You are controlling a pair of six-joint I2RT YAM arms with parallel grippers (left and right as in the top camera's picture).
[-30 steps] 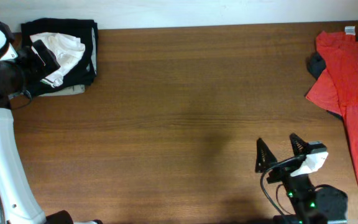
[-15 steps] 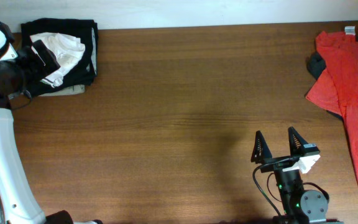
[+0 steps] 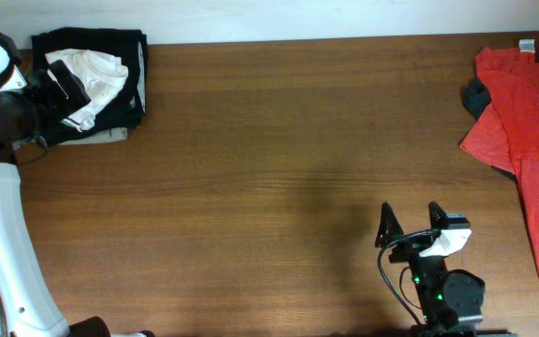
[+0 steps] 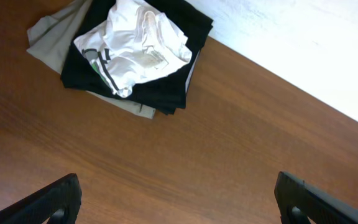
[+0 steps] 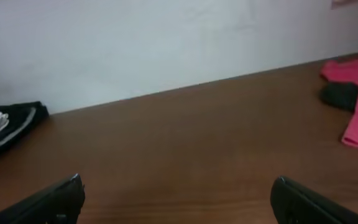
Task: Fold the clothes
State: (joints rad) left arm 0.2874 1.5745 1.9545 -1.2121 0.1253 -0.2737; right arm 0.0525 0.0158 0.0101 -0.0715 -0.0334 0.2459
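Overhead: a white shirt (image 3: 90, 82) is seen crumpled on a folded black garment (image 3: 124, 56) at the far left corner of a brown table (image 3: 251, 140). A red shirt (image 3: 522, 131) with white print is spread along the right edge. The right gripper (image 3: 410, 221) is held over bare wood near the front edge, jaws spread wide, nothing between them.

Left wrist: the left gripper (image 4: 176, 183) is shown over bare wood, jaws wide apart and empty. Ahead of it the white shirt is bunched into a small wrinkled heap of thin fabric, with a pale label and short dark stripes showing. A beige garment (image 4: 42, 31) sticks out beneath the black one.

Right wrist: the pile is seen far off at the left, red cloth at the right.
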